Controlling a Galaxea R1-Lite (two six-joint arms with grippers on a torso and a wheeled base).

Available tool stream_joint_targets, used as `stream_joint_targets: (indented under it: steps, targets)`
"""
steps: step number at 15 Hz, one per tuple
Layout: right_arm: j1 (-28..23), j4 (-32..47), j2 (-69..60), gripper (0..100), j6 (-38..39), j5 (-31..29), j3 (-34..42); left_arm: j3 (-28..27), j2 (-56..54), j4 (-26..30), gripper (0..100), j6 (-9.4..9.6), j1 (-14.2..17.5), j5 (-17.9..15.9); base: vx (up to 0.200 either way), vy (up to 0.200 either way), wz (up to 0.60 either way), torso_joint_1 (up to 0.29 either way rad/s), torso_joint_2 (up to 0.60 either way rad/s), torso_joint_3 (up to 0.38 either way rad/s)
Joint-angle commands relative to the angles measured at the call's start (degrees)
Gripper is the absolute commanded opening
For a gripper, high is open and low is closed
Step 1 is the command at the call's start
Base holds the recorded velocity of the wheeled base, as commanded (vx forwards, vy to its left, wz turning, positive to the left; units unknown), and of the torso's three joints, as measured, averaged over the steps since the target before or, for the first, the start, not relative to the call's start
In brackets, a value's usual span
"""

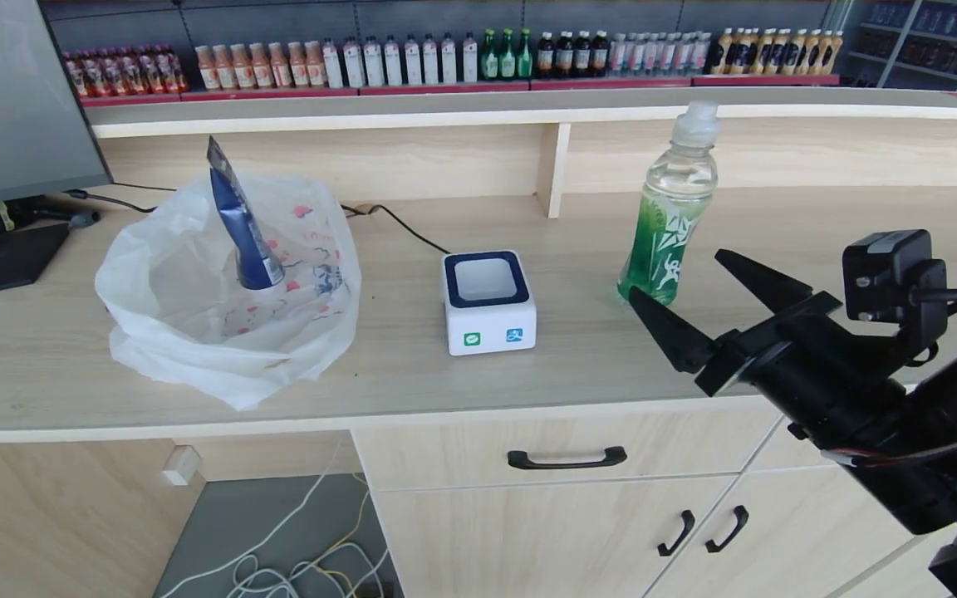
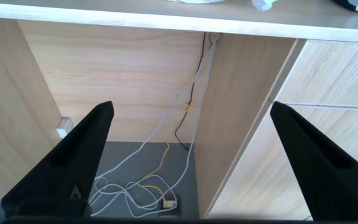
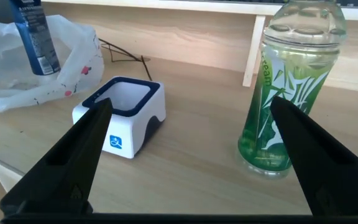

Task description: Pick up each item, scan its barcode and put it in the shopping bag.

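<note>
1. Head view: pouch (image 1: pixel 242 232) already in the bag (image 1: pixel 196 332), left of the scanner (image 1: pixel 488 303). Bottle (image 1: pixel 669 224) stands to the scanner's right, apparently not yet scanned, with the right tool (image 1: pixel 676 272) wide beside it.
2. Left wrist view: left tool (image 2: pixel 191 106) wide, empty, below the surface (image 2: pixel 73 12).
3. Right wrist view: the bottle is the one item left to do.

- Shopping bag (image 1: pixel 229 307) sits on the left part of the counter (image 1: pixel 412 382); a pouch (image 1: pixel 242 224) stands tilted inside it;
- Scanner (image 1: pixel 488 301) rests mid-counter, right of the bag and apart from it;
- Bottle (image 1: pixel 669 216) stands upright right of the scanner, slightly farther back;
- Right gripper (image 1: pixel 676 274) hangs just before the bottle;
- Monitor (image 1: pixel 13 91) stands far left; stocked shelves (image 1: pixel 445 62) run behind.
</note>
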Motion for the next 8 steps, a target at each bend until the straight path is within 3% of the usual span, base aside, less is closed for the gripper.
stream_joint_targets:
  steps: [1,8]
  targets:
    - [0.1,-0.1,0.1,100,-0.1,0.0,0.6,0.0,0.0,0.0,100,0.05,0.0,0.0,0.0,0.0,0.0,0.0,0.0,0.0]
    - [0.5,-0.1,0.3,100,0.0,0.0,3.8,0.0,0.0,0.0,100,0.66,-0.1,0.0,0.0,0.0,0.0,0.0,0.0,0.0]
